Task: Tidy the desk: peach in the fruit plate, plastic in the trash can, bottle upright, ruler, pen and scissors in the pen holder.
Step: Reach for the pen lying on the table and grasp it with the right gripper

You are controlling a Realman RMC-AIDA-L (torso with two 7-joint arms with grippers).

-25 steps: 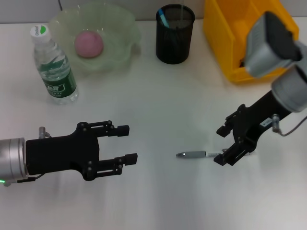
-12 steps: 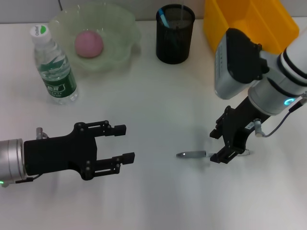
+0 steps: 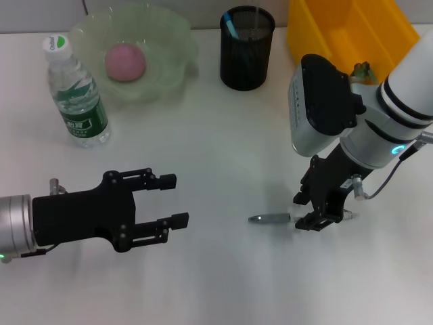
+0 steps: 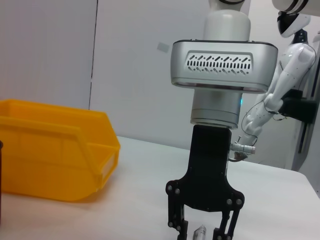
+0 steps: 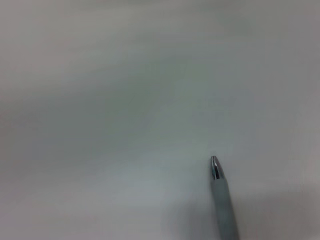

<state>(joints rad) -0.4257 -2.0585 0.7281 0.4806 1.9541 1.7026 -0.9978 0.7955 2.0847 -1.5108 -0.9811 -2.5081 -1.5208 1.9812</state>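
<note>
Right gripper (image 3: 306, 211) was down at the desk (image 3: 223, 135), fingers open astride the middle of the pen (image 3: 269, 218) lying flat, tip pointing left. Left gripper (image 3: 172, 200) hovered open, well apart to the left.

Bright, even light; blurred right wrist view.
</note>
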